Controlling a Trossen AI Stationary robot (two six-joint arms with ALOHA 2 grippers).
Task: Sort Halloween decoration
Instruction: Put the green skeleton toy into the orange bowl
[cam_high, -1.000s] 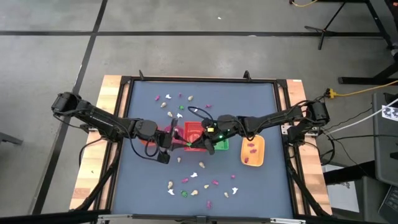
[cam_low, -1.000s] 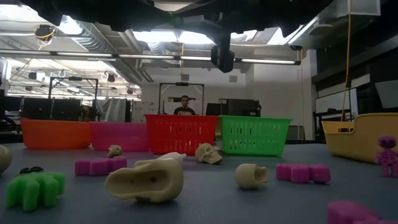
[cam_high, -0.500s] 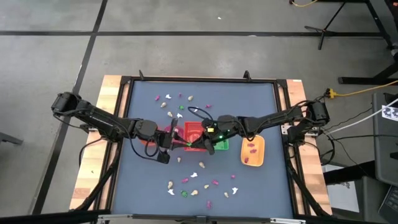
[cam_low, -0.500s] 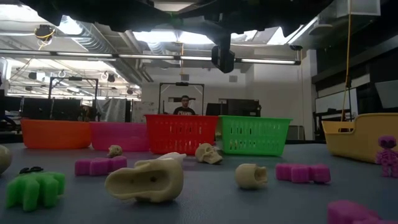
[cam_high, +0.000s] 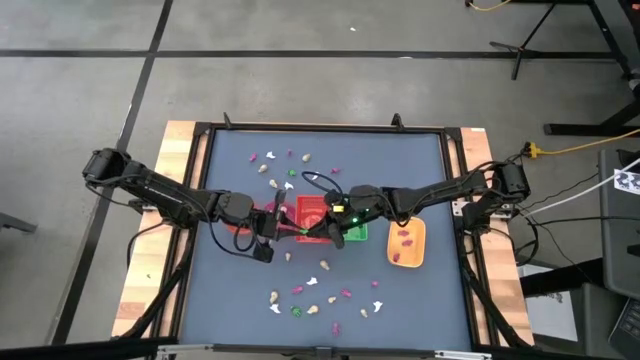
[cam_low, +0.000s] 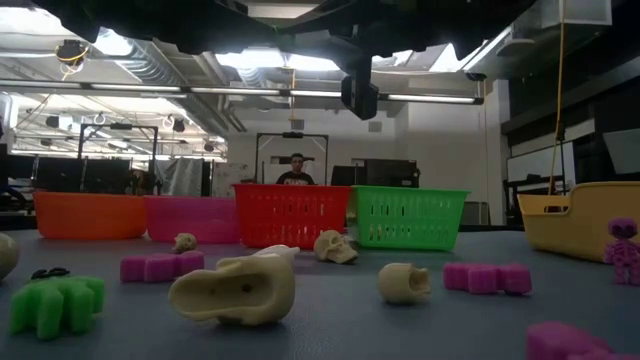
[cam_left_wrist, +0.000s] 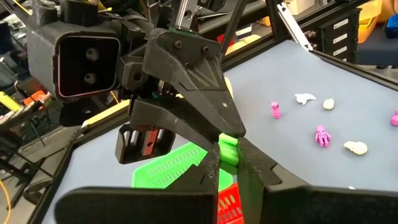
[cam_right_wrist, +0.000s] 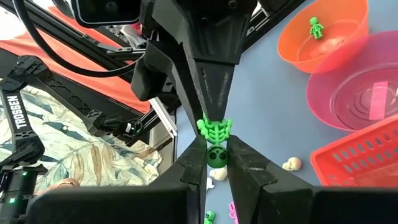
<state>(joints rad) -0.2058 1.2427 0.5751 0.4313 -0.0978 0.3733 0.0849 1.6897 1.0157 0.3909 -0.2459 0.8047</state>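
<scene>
Nothing has shifted since the earlier frame: both arms sit where they were, meeting at the counter's (cam_high: 220, 290) middle.

Your left hand (cam_left_wrist: 227, 163) and right hand (cam_right_wrist: 216, 155) are nose to nose above the red basket (cam_high: 312, 215) and green basket (cam_high: 352, 230). Both pinch the same green skeleton (cam_right_wrist: 215, 138): the right wrist view shows the right hand's fingers (cam_right_wrist: 194, 163) pressed on its head, and the left hand's tips closed on its ribcage from the far side. In the left wrist view you see green plastic clamped between the left fingers (cam_left_wrist: 249, 165), with the green basket below.

Other trinkets lie loose on the counter: a cluster far from the camera (cam_high: 285, 165), another near (cam_high: 320, 298). Low view shows a cream skull (cam_low: 336, 246), a magenta piece (cam_low: 160, 266) and a green skeleton (cam_low: 55, 298) up close. An orange bowl (cam_right_wrist: 320, 34) holds one green skeleton, and a pink bowl (cam_right_wrist: 367, 84) touches it. A yellow tray (cam_high: 407, 243) sits to the right with magenta pieces inside.

A person (cam_low: 296, 172) stands beyond the counter.
</scene>
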